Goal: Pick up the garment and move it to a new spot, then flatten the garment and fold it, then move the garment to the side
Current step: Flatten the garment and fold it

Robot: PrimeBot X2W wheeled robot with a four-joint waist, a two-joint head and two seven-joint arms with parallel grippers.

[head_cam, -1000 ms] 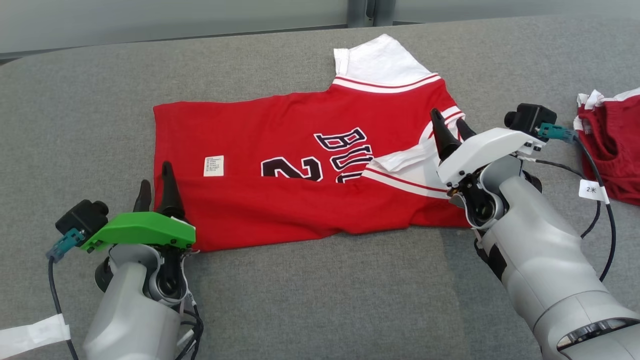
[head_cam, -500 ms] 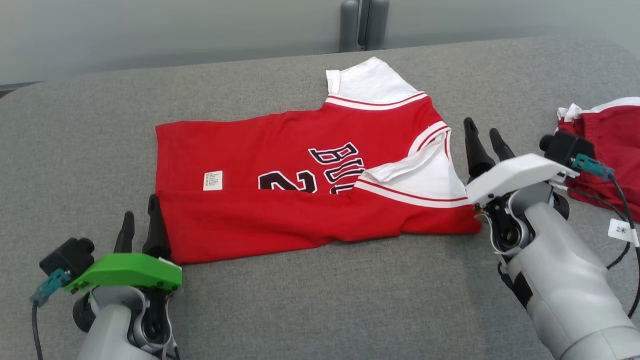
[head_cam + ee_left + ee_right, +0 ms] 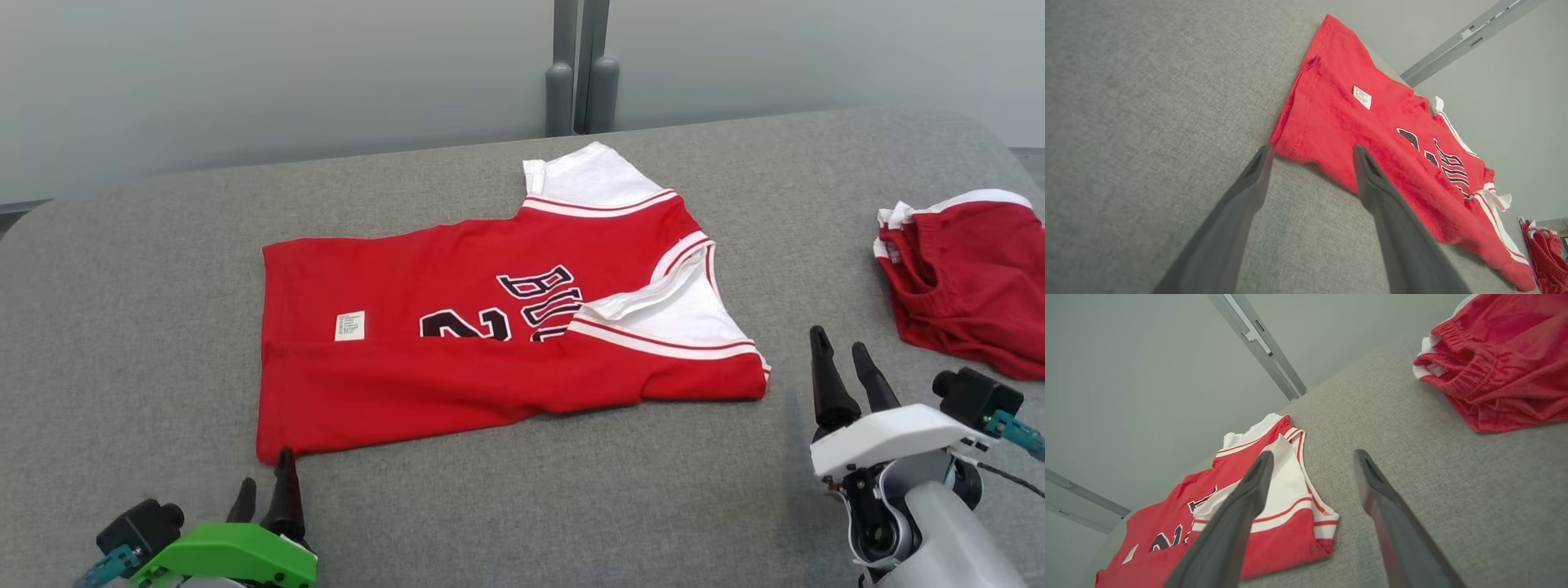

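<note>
Jersey (image 3: 457,327) ctr on pad (image 3: 122,327), shorts (image 3: 971,286) to rt

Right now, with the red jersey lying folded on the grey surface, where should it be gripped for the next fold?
Probably the two near-edge corners of the jersey, approached low from the robot's side. That edge is wavy and uneven. The open left hand sits at the hem corner, and the open right hand is to the right of the shoulder-end corner.

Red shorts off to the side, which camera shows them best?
The right wrist view: the red shorts are close and large, elastic waistband clear. The head view shows them smaller, cut off at its right edge; the left wrist view catches a small bit in its corner.
</note>
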